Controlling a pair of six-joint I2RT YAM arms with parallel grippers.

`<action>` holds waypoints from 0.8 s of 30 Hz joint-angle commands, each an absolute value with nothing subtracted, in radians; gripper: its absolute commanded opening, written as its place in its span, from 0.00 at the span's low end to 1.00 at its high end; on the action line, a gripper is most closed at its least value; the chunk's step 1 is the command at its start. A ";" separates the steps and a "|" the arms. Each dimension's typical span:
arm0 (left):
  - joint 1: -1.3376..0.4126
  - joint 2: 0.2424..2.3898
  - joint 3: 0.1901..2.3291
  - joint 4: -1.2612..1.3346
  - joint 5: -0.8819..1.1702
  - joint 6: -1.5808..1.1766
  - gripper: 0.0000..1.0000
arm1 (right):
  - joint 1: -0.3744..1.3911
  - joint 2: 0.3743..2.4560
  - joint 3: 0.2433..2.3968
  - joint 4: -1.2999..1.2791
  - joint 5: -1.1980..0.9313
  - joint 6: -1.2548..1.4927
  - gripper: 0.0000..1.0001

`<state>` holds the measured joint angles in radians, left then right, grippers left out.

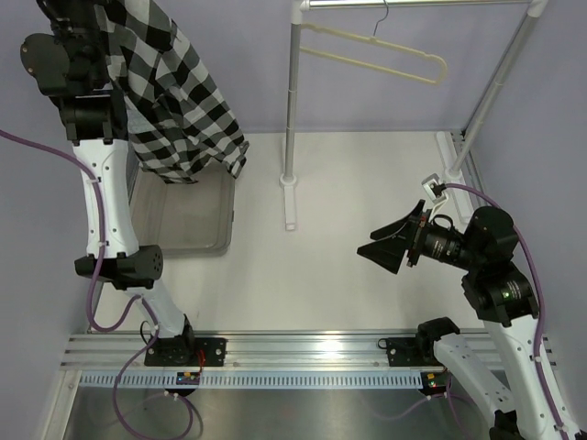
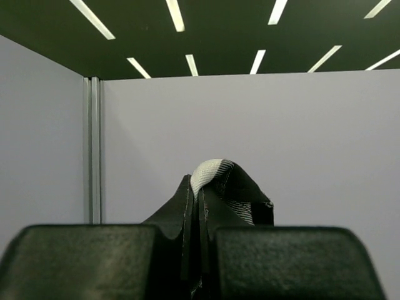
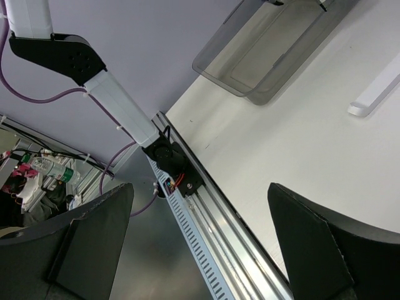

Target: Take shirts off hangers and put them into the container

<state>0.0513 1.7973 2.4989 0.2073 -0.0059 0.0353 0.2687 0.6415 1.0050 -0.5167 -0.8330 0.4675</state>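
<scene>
Pinching the black-and-white checked fabric shirt (image 1: 174, 92) up over the translucent grey rectangular plastic bin (image 1: 225, 246), the left claw (image 2: 200, 250) seems poised to lower it in, while the right claw (image 1: 390, 246), spread and empty, waits well right of that bin.

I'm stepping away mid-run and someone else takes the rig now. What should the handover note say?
Left gripper: shut on the shirt, holding it up above the container.
Right gripper: open, empty, over the table on the right.
Hanger: bare, on the rack.
Done: shirt is off the hanger.
Left: lower the shirt into the container, which looks empty, and release.
</scene>
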 commanded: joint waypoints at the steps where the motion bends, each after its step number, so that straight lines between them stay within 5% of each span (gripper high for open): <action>1: 0.064 1.790 2.523 0.299 0.005 0.015 0.00 | 0.273 0.649 1.009 -0.499 -0.870 0.468 0.98; 24: 0.272 1.766 2.405 0.301 0.064 -0.187 0.00 | 0.275 0.661 0.996 -0.440 -0.882 0.514 0.97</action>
<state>0.2695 1.7966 2.4321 0.2325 0.0204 -0.1390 0.2687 0.6655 0.9810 -0.4767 -0.8589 0.4980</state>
